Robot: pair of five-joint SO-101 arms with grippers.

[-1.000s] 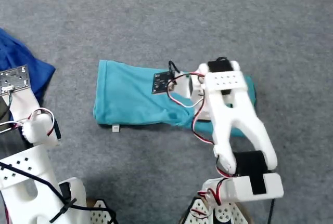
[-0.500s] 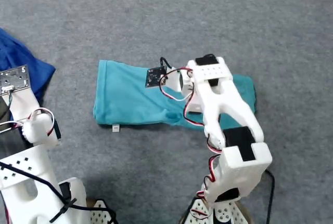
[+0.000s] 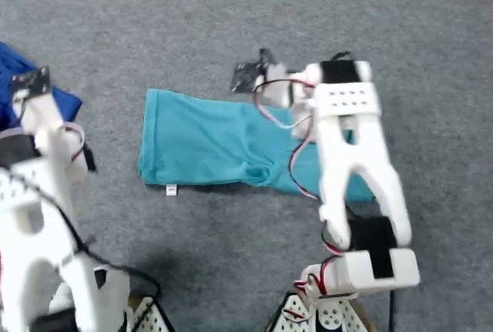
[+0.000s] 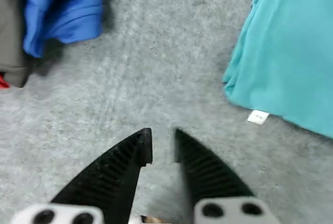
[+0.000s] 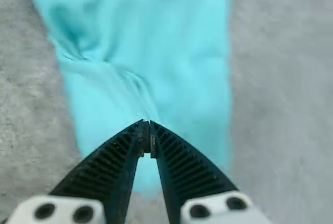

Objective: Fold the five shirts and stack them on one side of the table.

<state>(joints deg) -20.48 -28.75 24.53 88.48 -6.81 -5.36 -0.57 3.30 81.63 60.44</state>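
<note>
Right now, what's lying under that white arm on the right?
A teal shirt, lying on the grey table. The right arm covers part of one end of the shirt, so that part cannot be seen.

Bare mat (image 3: 108,62) btwn blue shirt (image 3: 69,103) & teal shirt (image 3: 200,143) = free lane; right arm (image 3: 350,139) blocks over teal shirt's one end.

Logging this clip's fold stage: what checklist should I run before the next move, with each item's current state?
1. Right gripper jaws shut, above the teal shirt: ok.
2. Left gripper jaws open, over bare table: ok.
3. Left gripper apart from the blue shirt: ok.
4. Teal shirt lying smooth: not ok, creased near its middle.
5. How the shirt's end lies beneath the right arm: cannot tell.
</note>
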